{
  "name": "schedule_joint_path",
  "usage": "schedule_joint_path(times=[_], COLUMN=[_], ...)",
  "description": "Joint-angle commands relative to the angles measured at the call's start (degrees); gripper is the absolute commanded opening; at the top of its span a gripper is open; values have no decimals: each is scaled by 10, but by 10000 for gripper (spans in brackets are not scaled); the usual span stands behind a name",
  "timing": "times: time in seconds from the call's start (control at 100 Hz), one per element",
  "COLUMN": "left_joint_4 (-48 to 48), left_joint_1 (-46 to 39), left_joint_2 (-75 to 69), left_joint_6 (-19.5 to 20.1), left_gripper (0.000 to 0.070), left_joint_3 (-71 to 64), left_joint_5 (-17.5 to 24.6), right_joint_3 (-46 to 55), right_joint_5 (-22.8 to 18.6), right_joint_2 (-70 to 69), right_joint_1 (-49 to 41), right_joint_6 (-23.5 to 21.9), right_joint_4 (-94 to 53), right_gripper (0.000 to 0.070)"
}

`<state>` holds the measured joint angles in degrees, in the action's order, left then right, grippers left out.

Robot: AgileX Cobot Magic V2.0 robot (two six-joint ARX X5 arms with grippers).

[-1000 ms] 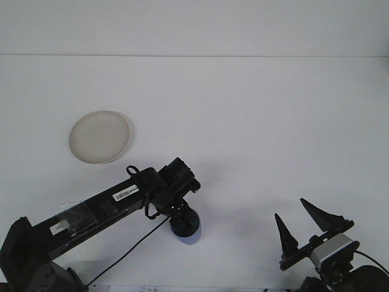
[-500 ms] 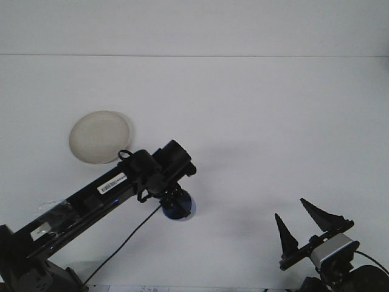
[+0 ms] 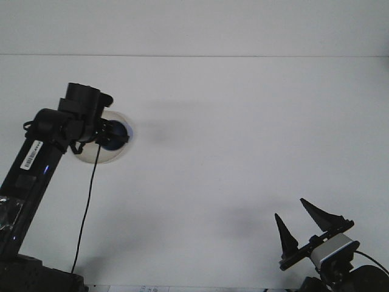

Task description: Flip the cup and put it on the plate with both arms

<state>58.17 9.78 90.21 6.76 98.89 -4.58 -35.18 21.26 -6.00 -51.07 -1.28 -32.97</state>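
a: now that the left arm is swung up and to the left, away from the near middle of the table where it was a second ago — where's the cup?

b: over the plate (image 3: 119,153). dark blue cup (image 3: 115,136) in the left gripper (image 3: 108,135), carried along from low centre to the far left side. looks tilted, mouth up toward the camera, not fully upright.

a: down on the plate, or held above it?

b: can't tell from this view. overlapping the plate's upper right part, but contact hidden by the wrist.

a: fingers?

b: clamped on the cup, judging by how it hangs off the wrist with nothing else under it. fingertips themselves mostly lost in black against black.

a: and the other side?

b: right gripper (image 3: 301,226) parked at the bottom right corner, same spot as before, jaws spread wide, holding nothing.

a: so the carry is about done.

b: probably. left to do: turn the cup to stand properly, lower it onto the plate, let go. risky if released while tilted — likely to roll off the shallow rim.
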Motion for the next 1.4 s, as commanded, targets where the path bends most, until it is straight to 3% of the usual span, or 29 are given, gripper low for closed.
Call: schedule_joint_path(times=[0.0, 0.3, 1.09, 1.17, 1.3, 1.39], left_joint_4=[-17, -30, -65, -66, -71, -78], left_joint_1=[-28, -114, -118, -118, -118, -118], left_joint_2=[18, 98, 200, 200, 200, 200], left_joint_6=[0, -2, -20, -28, -34, -34], left_gripper=[4, 5, 22, 80, 311, 415], left_joint_3=[11, 11, 11, 11, 11, 11], left_joint_5=[-2, -1, -1, -1, -1, -1], right_joint_3=[0, 0, 1, 2, 2, 2], right_joint_5=[2, 2, 2, 2, 2, 2], right_joint_2=[0, 0, 0, 0, 0, 0], right_joint_1=[-7, -7, -7, -7, -7, -7], right_joint_6=[7, 7, 7, 7, 7, 7], right_joint_4=[3, 3, 3, 4, 4, 4], right_gripper=[490, 490, 489, 489, 489, 489])
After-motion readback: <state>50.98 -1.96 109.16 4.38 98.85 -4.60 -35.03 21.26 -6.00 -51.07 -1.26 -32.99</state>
